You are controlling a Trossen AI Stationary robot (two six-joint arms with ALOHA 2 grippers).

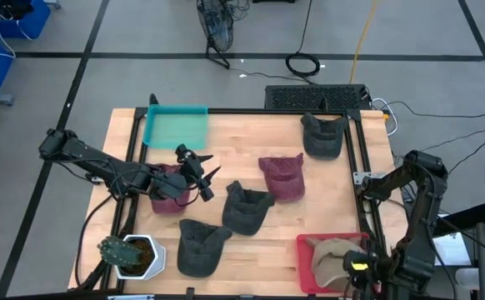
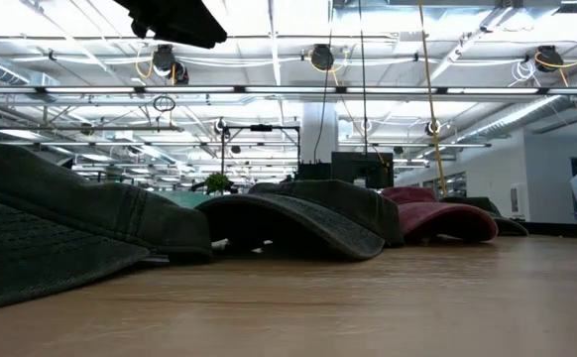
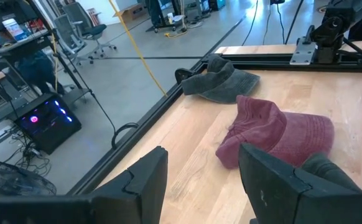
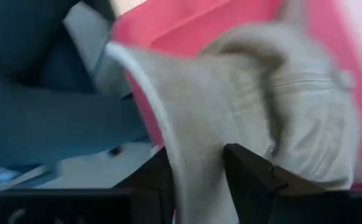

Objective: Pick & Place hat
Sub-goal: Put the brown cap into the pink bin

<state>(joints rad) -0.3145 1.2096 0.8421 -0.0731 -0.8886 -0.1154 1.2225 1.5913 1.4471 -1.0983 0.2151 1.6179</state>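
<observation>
Left arm:
- Reaching in from the left side of the worktop [image 1: 251, 133] and holding the left end effector [image 1: 209, 177] over the wood, just beside the near maroon hat [image 1: 169, 200].
- Keeping the fingers [image 3: 147, 180] half open, with nothing between them.
- Facing, in the left wrist view, the central maroon hat [image 3: 280, 134], with the far grey hat [image 3: 221, 81] lying beyond it near the worktop's edge rail.

Right arm:
- Folding down at the right edge of the worktop and placing the right end effector [image 1: 361, 271] at the red tray [image 1: 309, 246] in the near right corner.
- Straddling the brim of the tan hat [image 4: 196, 180] in the right wrist view; not possible to tell whether pinching the cloth or merely standing around it.

Task items:
- Resting inside the red tray: tan hat, crown toward the tray's middle.
- Lying loose on the wood: central maroon hat, far grey hat, middle dark hat [image 1: 247, 208] and front dark hat [image 1: 201, 247], the last two touching.
- Sitting empty at the far left corner: teal tray [image 1: 176, 127].
- Standing at the near left corner: potted plant [image 1: 130, 254].

Low view:
- Showing a row of caps lying brim-down, dark ones [image 2: 298, 223] in front and a maroon one [image 2: 437, 213] behind.
</observation>
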